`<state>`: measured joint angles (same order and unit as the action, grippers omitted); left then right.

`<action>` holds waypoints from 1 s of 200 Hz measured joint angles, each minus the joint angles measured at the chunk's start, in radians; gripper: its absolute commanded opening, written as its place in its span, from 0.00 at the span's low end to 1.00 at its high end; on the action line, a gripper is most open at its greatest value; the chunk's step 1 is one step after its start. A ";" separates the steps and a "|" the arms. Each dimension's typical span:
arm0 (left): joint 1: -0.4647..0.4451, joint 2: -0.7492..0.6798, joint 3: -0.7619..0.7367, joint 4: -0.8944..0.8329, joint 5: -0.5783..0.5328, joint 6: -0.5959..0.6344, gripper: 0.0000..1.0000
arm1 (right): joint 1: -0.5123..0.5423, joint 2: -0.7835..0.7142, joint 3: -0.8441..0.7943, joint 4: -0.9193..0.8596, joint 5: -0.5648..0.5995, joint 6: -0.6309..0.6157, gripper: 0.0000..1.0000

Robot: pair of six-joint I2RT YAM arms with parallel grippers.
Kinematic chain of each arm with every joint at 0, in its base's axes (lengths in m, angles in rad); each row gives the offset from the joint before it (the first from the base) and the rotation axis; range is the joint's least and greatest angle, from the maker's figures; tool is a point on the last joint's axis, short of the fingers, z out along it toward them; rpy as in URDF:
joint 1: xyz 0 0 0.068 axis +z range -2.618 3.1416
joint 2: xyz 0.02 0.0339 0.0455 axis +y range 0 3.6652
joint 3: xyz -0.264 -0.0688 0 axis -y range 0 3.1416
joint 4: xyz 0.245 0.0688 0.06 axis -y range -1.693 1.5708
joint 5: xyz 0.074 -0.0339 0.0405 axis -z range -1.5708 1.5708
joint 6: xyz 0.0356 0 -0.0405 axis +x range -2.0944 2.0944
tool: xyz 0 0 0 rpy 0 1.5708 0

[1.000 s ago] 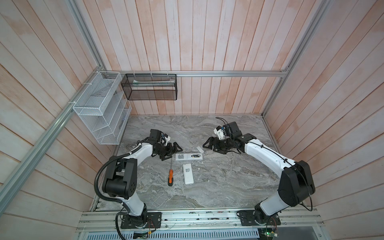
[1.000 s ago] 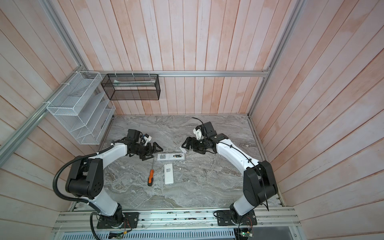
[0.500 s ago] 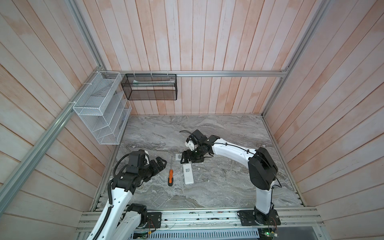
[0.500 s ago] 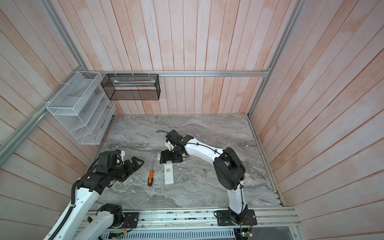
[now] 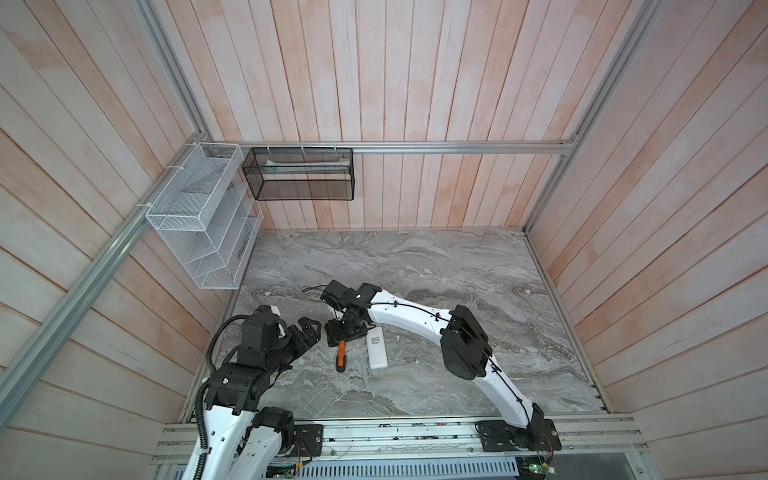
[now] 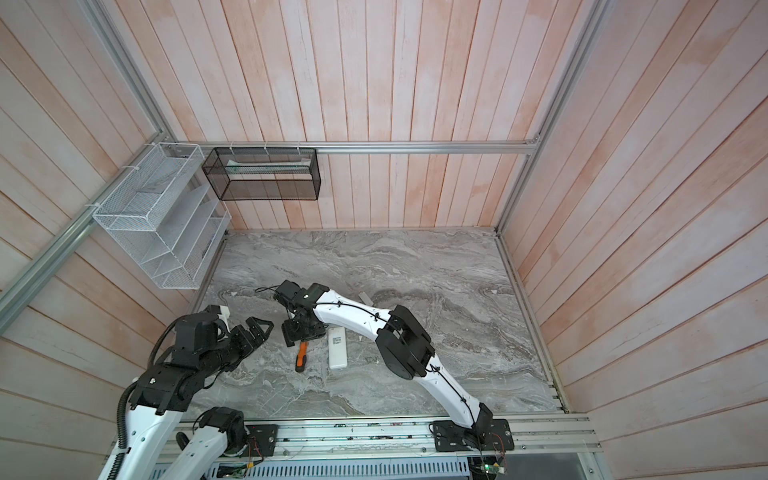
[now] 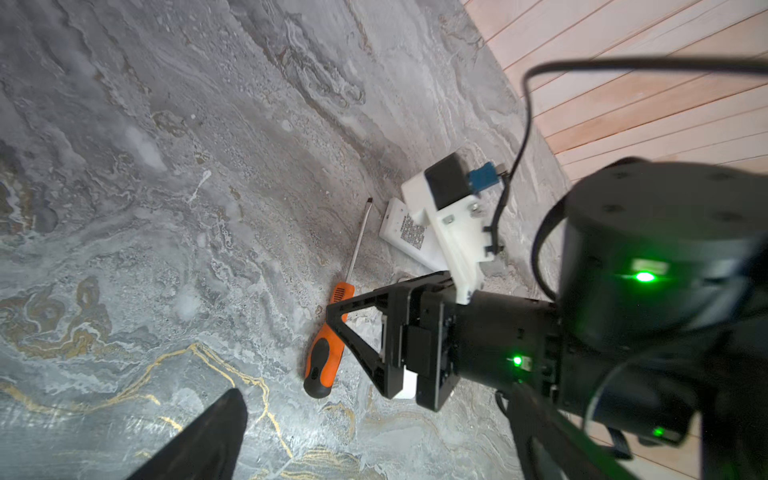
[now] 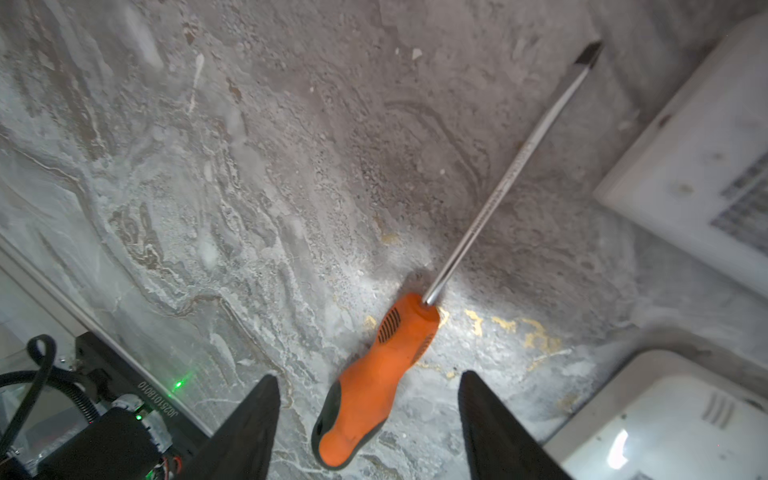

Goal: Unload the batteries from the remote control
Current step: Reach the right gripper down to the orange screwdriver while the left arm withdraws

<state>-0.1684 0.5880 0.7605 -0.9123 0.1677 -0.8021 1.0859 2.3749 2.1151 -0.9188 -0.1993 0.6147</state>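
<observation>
**Item 1, my right end effector [image 8: 368, 378].** The jaws are apart, one on each side of the orange handle. Neither pad touches it that I can see, and nothing is held.

**Item 2, my left end effector [image 5: 309, 330].** The jaws are spread wide and empty, hanging above the tabletop [image 5: 415, 266] just left of the tool.

**Item 3, screwdriver [image 8: 409, 320].** It lies flat on the tabletop with its orange-and-black handle nearest my bases. It is just beside the remote control and not touching it.

**Item 4, remote control [image 5: 377, 347].** It is white, lies alongside the screwdriver, and has its printed label facing up.

**Item 5, second white casing [image 8: 665, 424].** It shows close to my right jaw in the right wrist view. I cannot tell whether it is a remote or a cover.

**Item 6, batteries.** None are in view anywhere. I judge them to be shut inside a casing.

**Step in hand.** I am taking up the screwdriver. By my judgement this is an early step, and no unloading has been done yet.

**Next move calls for.**
- Close squarely on the thick part of the handle so it neither rolls nor pivots.
- Lift it cleanly.
- Bring the blade to the cover seam while my left end effector steadies the remote control.
</observation>
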 measured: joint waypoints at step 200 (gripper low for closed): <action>0.000 -0.059 -0.028 -0.016 -0.007 -0.044 1.00 | 0.032 0.063 0.005 -0.034 0.022 -0.024 0.46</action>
<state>-0.1684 0.5289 0.7326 -0.9283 0.1604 -0.8463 1.1179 2.4374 2.1197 -0.9531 -0.1776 0.5907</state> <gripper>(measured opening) 0.997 0.483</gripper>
